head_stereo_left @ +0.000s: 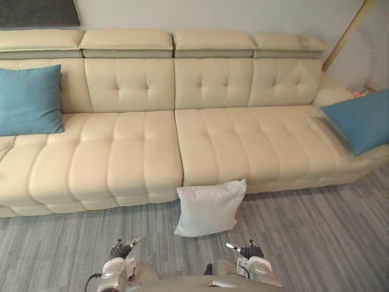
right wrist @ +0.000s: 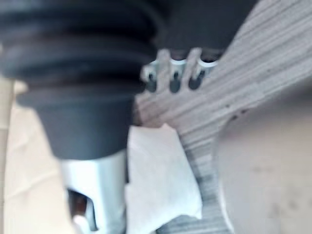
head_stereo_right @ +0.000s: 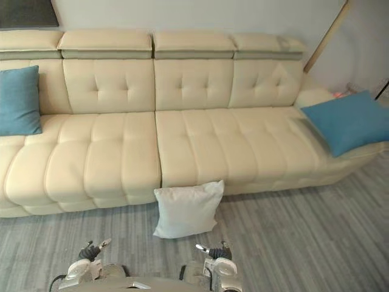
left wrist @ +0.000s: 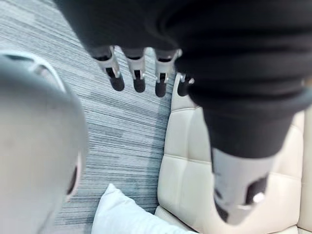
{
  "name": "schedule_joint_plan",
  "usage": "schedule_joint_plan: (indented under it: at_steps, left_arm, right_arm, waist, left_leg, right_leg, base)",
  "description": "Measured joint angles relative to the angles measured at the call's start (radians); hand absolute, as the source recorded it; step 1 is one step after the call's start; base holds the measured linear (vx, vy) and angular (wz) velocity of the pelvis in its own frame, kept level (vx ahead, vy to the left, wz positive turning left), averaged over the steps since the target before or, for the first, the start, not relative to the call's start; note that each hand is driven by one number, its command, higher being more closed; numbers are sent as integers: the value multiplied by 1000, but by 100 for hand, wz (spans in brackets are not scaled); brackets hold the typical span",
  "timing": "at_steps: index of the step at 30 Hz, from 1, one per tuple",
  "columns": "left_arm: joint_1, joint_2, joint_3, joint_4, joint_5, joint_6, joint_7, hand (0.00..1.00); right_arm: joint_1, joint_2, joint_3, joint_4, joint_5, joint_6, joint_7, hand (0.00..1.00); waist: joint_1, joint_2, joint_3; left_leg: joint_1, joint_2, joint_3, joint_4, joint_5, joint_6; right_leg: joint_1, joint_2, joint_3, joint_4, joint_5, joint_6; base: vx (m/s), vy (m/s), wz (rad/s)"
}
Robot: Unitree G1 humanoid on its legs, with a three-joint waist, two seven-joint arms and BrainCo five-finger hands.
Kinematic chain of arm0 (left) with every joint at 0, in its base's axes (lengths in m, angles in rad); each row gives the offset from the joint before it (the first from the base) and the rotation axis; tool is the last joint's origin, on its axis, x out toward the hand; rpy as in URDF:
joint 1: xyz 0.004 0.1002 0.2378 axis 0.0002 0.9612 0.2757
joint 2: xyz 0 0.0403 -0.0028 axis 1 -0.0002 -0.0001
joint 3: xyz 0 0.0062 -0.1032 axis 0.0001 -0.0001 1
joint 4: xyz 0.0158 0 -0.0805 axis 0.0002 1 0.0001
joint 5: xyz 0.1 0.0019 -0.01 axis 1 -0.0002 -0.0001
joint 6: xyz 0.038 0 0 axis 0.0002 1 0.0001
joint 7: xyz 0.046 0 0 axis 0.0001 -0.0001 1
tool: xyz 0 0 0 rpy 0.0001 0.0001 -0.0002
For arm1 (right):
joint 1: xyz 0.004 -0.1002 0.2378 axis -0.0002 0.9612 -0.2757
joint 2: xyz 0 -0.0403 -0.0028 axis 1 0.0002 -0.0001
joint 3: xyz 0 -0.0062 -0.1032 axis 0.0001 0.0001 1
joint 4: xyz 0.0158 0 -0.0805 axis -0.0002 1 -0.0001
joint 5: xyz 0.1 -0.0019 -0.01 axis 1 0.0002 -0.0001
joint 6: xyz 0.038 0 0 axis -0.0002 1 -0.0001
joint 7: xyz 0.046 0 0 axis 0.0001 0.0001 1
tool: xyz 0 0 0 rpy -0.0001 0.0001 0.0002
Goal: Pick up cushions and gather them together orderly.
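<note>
Since the white cushion [head_stereo_left: 209, 208] looks soft and light, the straight-fingered left hand [left wrist: 138, 73] and right hand [right wrist: 173, 78] should squeeze its sides.

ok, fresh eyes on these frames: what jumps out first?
A white cushion stands on the grey floor, leaning against the front of the long cream sofa near its middle. The left blue cushion rests against the backrest at one end; the right blue cushion lies at the other. The left hand and right hand hang low, open and empty.
</note>
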Motion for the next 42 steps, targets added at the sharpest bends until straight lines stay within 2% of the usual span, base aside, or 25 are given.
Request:
schedule_joint_plan:
  at_steps: [5, 6, 8, 9, 11, 13, 14, 15, 17, 18, 19, 20, 21, 24, 25, 26, 28, 30, 31, 33, 34, 37, 38, 40, 42]
  left_arm:
    - [3, 5, -12, -16, -2, -1, 0, 0]
    - [4, 7, -15, -23, -1, -1, 0, 0]
    - [3, 2, 13, -41, -3, -4, -9, 0]
    - [5, -4, 28, -40, -1, -3, -10, 0]
    - [4, -13, 52, -46, -2, -4, -13, 0]
    - [5, -10, 57, -50, -2, -4, -13, 0]
    - [5, -8, 64, -51, -2, -3, -13, 0]
    - [5, -5, 64, -55, -2, -3, -12, 0]
    - [7, 2, 57, -59, -2, -1, -12, 0]
    - [8, 10, 46, -62, -2, 0, -12, 0]
    - [8, 16, 39, -62, -2, 1, -13, 0]
    - [2, 17, 33, -62, -2, 4, -12, 0]
    - [10, 18, 20, -58, -2, 4, -13, 0]
    - [3, 24, -12, -36, 0, 6, -13, 0]
    - [2, 27, -17, -34, 2, 6, -13, 0]
    - [3, 31, -27, -25, 3, 6, -13, 0]
    - [5, 43, -58, -14, 3, 6, -12, 0]
    - [9, 69, -77, -8, 2, 6, -14, 0]
    - [5, 56, -75, 2, 4, 6, -15, 0]
    - [9, 48, -71, 10, 4, 6, -14, 0]
    - [7, 33, -31, -1, 3, 6, -15, 0]
    - [2, 19, 11, -43, 2, 5, -16, 0]
    - [-2, 18, 8, -63, 2, 4, -16, 0]
    - [-3, 14, 5, -80, 2, 4, -16, 0]
    - [-7, 9, 3, -93, 2, 4, -16, 0]
  right_arm:
    - [28, -11, -12, -4, 20, 0, -6, 0]
    - [30, -7, -14, -5, 21, -1, -6, 0]
    - [32, 11, -31, -11, 22, -1, -5, 0]
    - [39, 16, -38, -27, 29, -1, -4, 0]
    - [49, 29, -51, -64, 29, -2, -5, 0]
    - [53, 43, -51, -79, 28, -1, -3, 0]
    - [53, 51, -51, -82, 29, -2, -3, 0]
    - [52, 51, -51, -83, 29, -1, -3, 0]
    - [51, 54, -49, -82, 29, -1, -3, 0]
    - [50, 59, -45, -83, 29, -1, 0, 0]
    - [49, 61, -44, -83, 28, -1, 0, 0]
    - [46, 62, -40, -83, 28, 0, 1, 0]
    - [41, 54, -11, -82, 26, -2, 1, 0]
    - [17, 44, -1, -76, 21, -1, 2, 0]
    - [8, 41, -3, -71, 20, -1, 2, 0]
    - [-2, 41, -15, -53, 24, -1, 3, 0]
    - [-25, 37, -22, -27, 23, 1, 3, 0]
    - [-30, 34, -21, 6, 20, 3, 2, 0]
    - [-44, 11, -23, 33, 19, 1, 6, 0]
    - [-45, 5, -36, 36, 21, 0, 15, 0]
    - [-51, 3, -55, 34, 20, 2, 22, 0]
    - [-47, 6, -57, 23, 21, 3, 21, 0]
    - [-39, 7, -54, 18, 22, 6, 19, 0]
    - [-25, 10, -50, -8, 22, 11, 16, 0]
    - [-22, 11, -52, -12, 27, 17, 14, 0]
  waist:
    - [0, -11, 17]
    - [3, -22, 16]
    - [13, -33, 23]
    - [16, -22, 26]
    - [14, -19, 38]
    - [15, -44, 32]
    - [12, -37, 37]
    - [9, -57, 29]
    - [5, -62, 27]
    - [6, -78, 25]
    - [2, -76, 27]
    - [-1, -90, 21]
    - [0, -63, 33]
    - [-17, -55, 30]
    - [-22, -59, 31]
    - [-35, -54, 34]
    - [-45, -55, 34]
    - [-47, -81, 32]
    - [-39, -49, 27]
    - [-35, -27, 18]
    - [-30, -3, 27]
    - [-24, -4, 56]
    - [-19, -9, 63]
    - [-14, -17, 70]
    - [-8, -18, 71]
  left_leg:
    - [14, 10, -9, 9, -3, -12]
    - [14, 0, -8, 5, -18, -29]
    - [-12, -19, -24, 149, -76, 16]
    - [-6, -21, -45, 221, -191, 20]
    - [3, -32, -47, 255, -255, -6]
    - [2, -58, -58, 262, -287, -4]
    - [-1, -64, -49, 262, -289, 1]
    - [0, -67, -28, 264, -295, 9]
    - [8, -71, 10, 265, -314, 11]
    - [20, -76, 35, 274, -327, 12]
    - [21, -74, 44, 289, -340, 10]
    - [27, -66, 54, 302, -351, 9]
    - [53, -41, 77, 313, -371, 7]
    - [99, -7, 135, 282, -364, 12]
    - [108, -5, 138, 274, -362, 12]
    - [122, -3, 138, 255, -362, 17]
    - [150, -2, 139, 232, -371, -17]
    - [180, -30, 129, 223, -383, -61]
    - [194, -23, 44, 198, -388, -70]
    - [194, 4, 30, 196, -381, -70]
    - [130, 58, -51, 355, -375, -71]
    - [-20, 131, -144, 719, -305, -18]
    - [-66, 142, -143, 833, -314, -7]
    - [-113, 130, -124, 880, -335, 5]
    - [-157, 96, -62, 791, -361, 26]
  right_leg:
    - [-1, 4, 5, 27, -16, -12]
    - [-18, -12, 24, 26, -19, -11]
    - [-49, -31, 59, 46, -17, -12]
    - [-63, -20, 95, 61, -18, -10]
    - [-70, -8, 166, 67, -19, -7]
    - [-93, -7, 221, 58, -18, -8]
    - [-105, -7, 242, 50, -16, -10]
    - [-123, -9, 264, 50, -13, -15]
    - [-148, -17, 288, 69, -12, -14]
    - [-170, -34, 288, 114, -2, -6]
    - [-185, -37, 286, 147, 26, 14]
    - [-202, -37, 271, 181, 36, 48]
    - [-236, -27, 208, 246, 53, 41]
    - [-263, -44, 61, 279, 68, -13]
    - [-270, -46, 47, 293, 67, -15]
    - [-277, -54, 23, 307, 35, -36]
    - [-294, -77, 3, 289, 13, -29]
    - [-298, -100, 9, 187, 95, -34]
    - [-297, -70, 4, 227, 52, -49]
    - [-299, -35, -5, 232, 11, -56]
    - [-281, 2, -20, 233, -24, -70]
    - [-206, 24, -41, 235, -59, -98]
    - [-169, 22, -38, 236, -77, -103]
    - [-127, 18, -33, 220, -91, -97]
    - [-104, -7, -37, 216, -109, -75]
  base:
    - [-155, 1, 2]
    - [-113, 72, -28]
    - [-103, 133, -58]
    - [-86, 158, -69]
    - [-64, 162, -88]
    - [-26, 167, -90]
    - [-3, 159, -80]
    - [3, 144, -73]
    - [50, 106, -67]
    - [103, 79, -56]
    - [78, 39, -48]
    - [117, 5, -71]
    - [94, -14, -83]
    - [139, -49, -71]
    - [153, -107, -29]
    - [125, -95, -10]
    - [186, -146, -1]
    - [225, -196, 3]
    - [204, -175, -9]
    - [278, -194, -13]
    - [330, -224, -4]
    - [362, -162, -2]
    - [300, -40, -7]
    - [281, 22, -7]
    - [222, 85, 7]
